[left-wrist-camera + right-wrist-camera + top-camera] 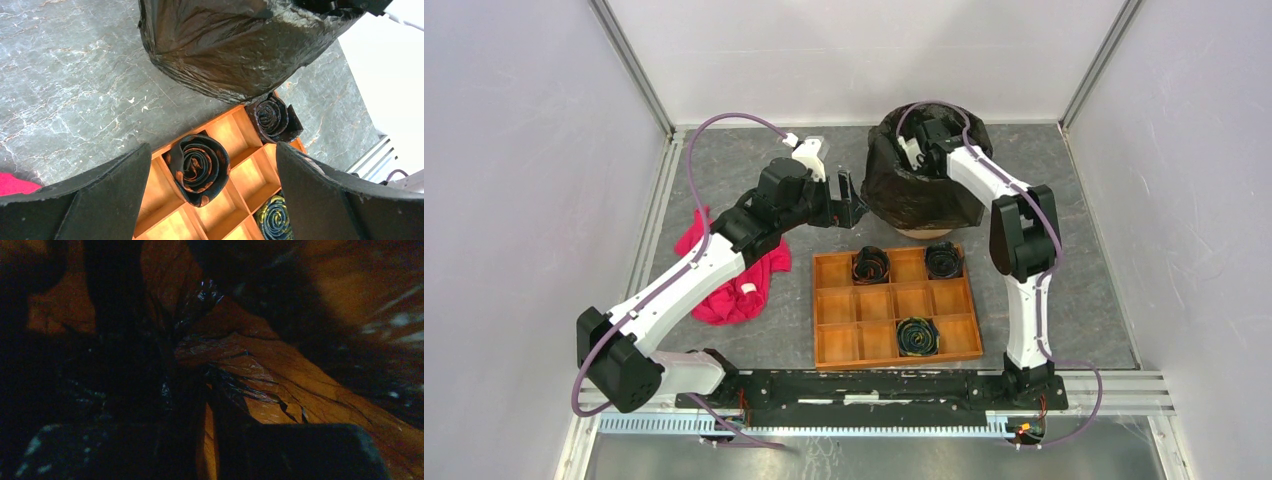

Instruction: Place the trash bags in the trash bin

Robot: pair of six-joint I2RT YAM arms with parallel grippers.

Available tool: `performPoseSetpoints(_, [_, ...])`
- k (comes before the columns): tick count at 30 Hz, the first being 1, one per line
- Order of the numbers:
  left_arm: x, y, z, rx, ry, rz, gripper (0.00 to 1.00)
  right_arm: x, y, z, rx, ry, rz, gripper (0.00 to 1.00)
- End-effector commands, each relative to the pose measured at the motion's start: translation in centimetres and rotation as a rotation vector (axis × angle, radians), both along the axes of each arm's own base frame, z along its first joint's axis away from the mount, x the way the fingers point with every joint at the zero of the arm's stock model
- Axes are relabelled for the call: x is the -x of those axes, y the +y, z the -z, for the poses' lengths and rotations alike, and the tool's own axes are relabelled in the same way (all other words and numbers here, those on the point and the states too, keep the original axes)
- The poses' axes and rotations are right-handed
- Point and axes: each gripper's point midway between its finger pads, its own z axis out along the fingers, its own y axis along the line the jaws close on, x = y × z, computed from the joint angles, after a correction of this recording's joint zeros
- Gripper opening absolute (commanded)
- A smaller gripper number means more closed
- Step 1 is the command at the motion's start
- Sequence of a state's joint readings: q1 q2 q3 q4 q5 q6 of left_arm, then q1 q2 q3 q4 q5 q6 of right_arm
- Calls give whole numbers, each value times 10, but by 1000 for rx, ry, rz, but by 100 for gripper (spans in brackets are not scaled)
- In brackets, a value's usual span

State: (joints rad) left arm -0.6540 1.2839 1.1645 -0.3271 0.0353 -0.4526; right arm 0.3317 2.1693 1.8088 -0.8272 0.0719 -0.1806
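Your right gripper (922,145) is down in the trash bin (914,233), can't tell its grip; push the trash bag (904,195) film ahead of its fingers flat, left gripper (212,150) sits fingers spread

Red cloth (736,296), wooden tray (842,342), fabric rolls (917,336)

Trash bag (924,192) hides most of bin (921,233); right pincer (916,150) sunk inside, grip unclear.
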Motion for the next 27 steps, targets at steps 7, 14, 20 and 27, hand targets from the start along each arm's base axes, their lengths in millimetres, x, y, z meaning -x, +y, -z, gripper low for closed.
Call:
performPoseSetpoints(7, [-2, -2, -6, -7, -46, 22, 100, 4, 5, 31, -13, 55, -12, 11])
performPoseSetpoints(14, [-1, -3, -5, -4, -43, 24, 100, 11, 4, 51, -8, 85, -18, 15])
performPoseSetpoints(20, [-1, -4, -5, 1, -42, 28, 100, 11, 8, 53, -18, 106, -26, 17])
performPoseSetpoints(27, [-1, -5, -4, 7, -38, 32, 100, -3, 17, -33, -102, -72, -12, 28])
